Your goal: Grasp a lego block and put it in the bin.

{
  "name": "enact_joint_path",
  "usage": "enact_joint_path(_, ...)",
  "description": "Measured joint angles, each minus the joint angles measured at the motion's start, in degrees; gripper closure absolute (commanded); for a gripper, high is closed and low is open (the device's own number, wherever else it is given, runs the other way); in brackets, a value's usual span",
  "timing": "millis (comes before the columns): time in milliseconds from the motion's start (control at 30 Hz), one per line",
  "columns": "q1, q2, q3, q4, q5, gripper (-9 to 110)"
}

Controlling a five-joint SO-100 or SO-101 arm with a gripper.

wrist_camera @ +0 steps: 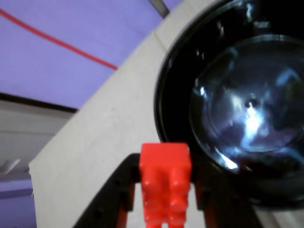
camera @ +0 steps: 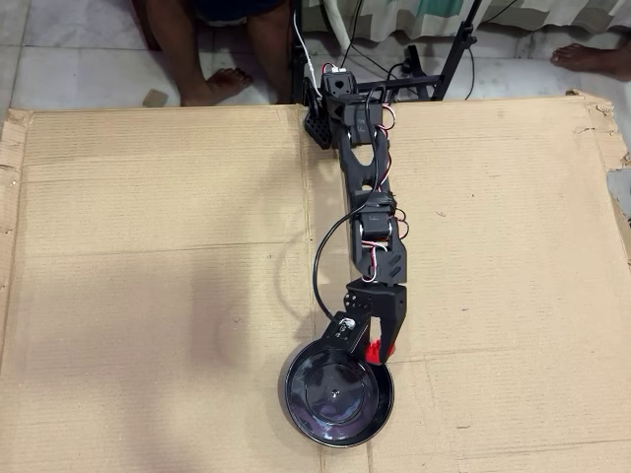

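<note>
The gripper (wrist_camera: 166, 209) held the lego block (wrist_camera: 165, 187), a studded red plastic brick, clamped between its black fingers right at the raised rim of the bin (wrist_camera: 228, 95), a round glossy black dish. The wrist view alone showed the studs clearly; both views showed the dish's concentric rings. Only the overhead view showed the arm (camera: 365, 197) stretched across corrugated cardboard (camera: 148, 246), with bare room around the dish.

A home floor setup.
Flattened cardboard (camera: 177, 276) covers tiled floor (camera: 59, 59); bare feet (camera: 222, 84) at 11 o'clock, curtain (camera: 513, 15) at 1 o'clock.
</note>
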Motion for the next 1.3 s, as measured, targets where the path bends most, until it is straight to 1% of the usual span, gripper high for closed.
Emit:
enact_joint_path(233,2.29,-6.24,-9.93,0.00,0.00,101)
enact_joint_path(533,5.10,-13.45,-17.67,0.00,0.00,101)
enact_joint_path(700,5.89,-15.73,-20.39,0.00,0.00,101)
enact_joint_path(1100,6.06,-16.17,-20.65,0.00,0.00,100)
enact_joint_path(1167,6.06,-16.17,-20.65,0.00,0.00,97)
enact_joint_path(1300,6.06,-16.17,-20.65,0.00,0.00,86)
